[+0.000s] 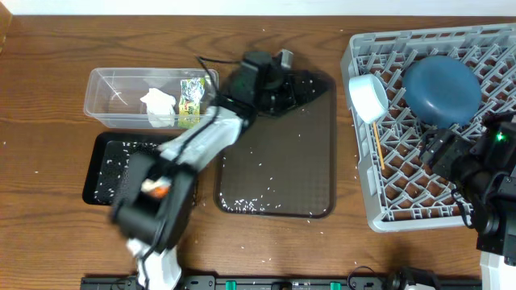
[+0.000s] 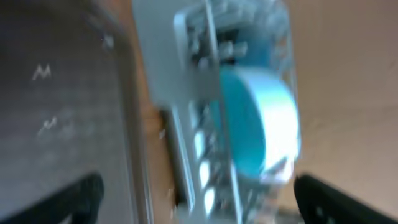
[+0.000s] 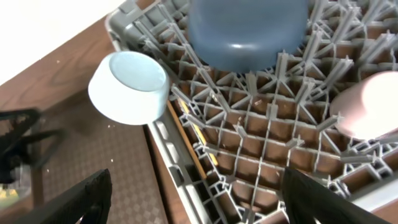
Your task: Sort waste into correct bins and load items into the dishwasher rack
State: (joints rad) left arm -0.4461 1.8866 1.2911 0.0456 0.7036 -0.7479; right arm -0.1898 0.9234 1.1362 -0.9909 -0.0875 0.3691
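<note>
The grey dishwasher rack (image 1: 484, 201) at the right holds the blue plate (image 1: 442, 89), a cup with a blue inside (image 1: 368, 97) lying at its left edge, and the chopsticks (image 1: 376, 141). The right wrist view shows the plate (image 3: 249, 31), that cup (image 3: 130, 87), a pink cup (image 3: 367, 112) and a chopstick (image 3: 186, 146). My right gripper (image 3: 199, 205) is open and empty over the rack (image 3: 261, 143). My left gripper (image 1: 294, 84) is open and empty over the far end of the brown serving tray. Its view is blurred and shows the cup (image 2: 255, 124). The clear tub (image 1: 105, 101) holds the tissue (image 1: 159, 107) and the wrapper (image 1: 192, 98).
The brown serving tray (image 1: 282, 161) in the middle has loose rice grains (image 1: 254, 205) near its front edge. The black tray (image 1: 101, 165) with scattered rice sits in front of the tub. My left arm (image 1: 201, 141) lies across it, hiding part of it.
</note>
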